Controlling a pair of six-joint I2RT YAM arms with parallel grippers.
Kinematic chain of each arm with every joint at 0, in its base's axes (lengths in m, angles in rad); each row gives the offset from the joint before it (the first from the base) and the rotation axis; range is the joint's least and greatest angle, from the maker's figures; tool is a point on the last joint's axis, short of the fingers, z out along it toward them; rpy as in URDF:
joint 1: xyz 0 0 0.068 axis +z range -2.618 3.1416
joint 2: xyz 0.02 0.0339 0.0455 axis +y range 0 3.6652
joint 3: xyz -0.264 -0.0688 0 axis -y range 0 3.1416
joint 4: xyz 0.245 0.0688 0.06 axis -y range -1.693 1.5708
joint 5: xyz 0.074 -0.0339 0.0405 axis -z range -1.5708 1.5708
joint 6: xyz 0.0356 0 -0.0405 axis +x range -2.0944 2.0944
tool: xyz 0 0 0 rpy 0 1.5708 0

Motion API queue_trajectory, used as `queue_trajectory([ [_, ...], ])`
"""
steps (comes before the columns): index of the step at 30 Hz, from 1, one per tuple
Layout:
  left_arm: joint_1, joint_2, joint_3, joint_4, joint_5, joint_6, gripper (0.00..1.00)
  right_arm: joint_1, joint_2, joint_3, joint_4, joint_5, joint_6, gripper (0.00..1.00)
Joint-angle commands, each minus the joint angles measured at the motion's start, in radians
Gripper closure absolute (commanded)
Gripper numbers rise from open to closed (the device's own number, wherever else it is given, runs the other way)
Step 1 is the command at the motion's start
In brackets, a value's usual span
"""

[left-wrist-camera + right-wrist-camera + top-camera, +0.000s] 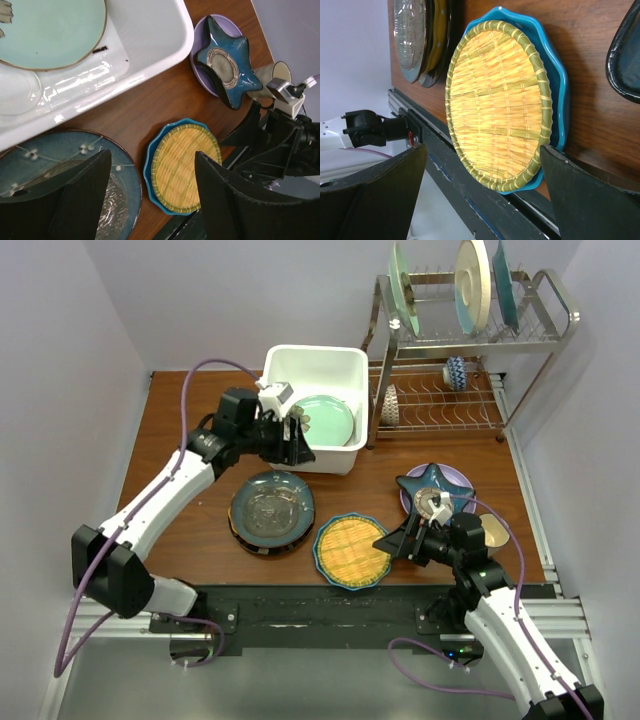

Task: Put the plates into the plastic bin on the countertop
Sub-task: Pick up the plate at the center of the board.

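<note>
White plastic bin point(314, 370) sits at the back of the reddish-brown countertop point(215, 540), and a mint plate point(325, 420) already lies flat inside it. The left gripper point(303, 443) hangs just at the bin's near rim, on its left side. Its jaws stand apart with nothing between them. From the left wrist camera the bin wall point(150, 45) and the mint plate point(50, 35) sit above and ahead of the left gripper point(150, 195), not between its fingers point(85, 190).

Nearer the front, a dark teal plate point(272, 510) rests on other stacked plates with a clear glass one on top of it. Just to its right lies a yellow woven plate point(352, 550) nested on a blue scalloped plate point(322, 552).

The right gripper point(388, 542) is down low at the right edge of that pair, jaws spread as wide as they go and holding nothing. In its own camera the woven plate point(497, 105) fills the space just ahead of the right gripper point(480, 200), lined up with the gap between the two fingers point(370, 200). I cannot tell whether they touch it.

Behind that arm, a blue star-shaped plate point(435, 488) sits on a lilac plate point(462, 480).
</note>
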Motion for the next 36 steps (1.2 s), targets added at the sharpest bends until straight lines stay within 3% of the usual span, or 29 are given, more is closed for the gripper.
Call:
queue_trajectory([
  [1, -0.035, -0.069, -0.085, 0.037, -0.013, -0.037, 0.28, -0.001, -0.016, 0.009, -0.016, 0.007, -0.020, 0.01],
  [8, -0.086, -0.155, -0.270, 0.103, 0.007, -0.088, 0.28, -0.001, -0.029, 0.028, -0.059, 0.037, -0.024, 0.01],
  [21, -0.118, -0.236, -0.455, 0.141, 0.043, -0.131, 0.29, -0.002, 0.013, 0.040, -0.085, 0.061, -0.033, 0.04],
  [36, -0.238, -0.170, -0.508, 0.256, 0.033, -0.205, 0.31, -0.001, 0.067, 0.062, -0.046, 0.040, -0.038, 0.30],
])
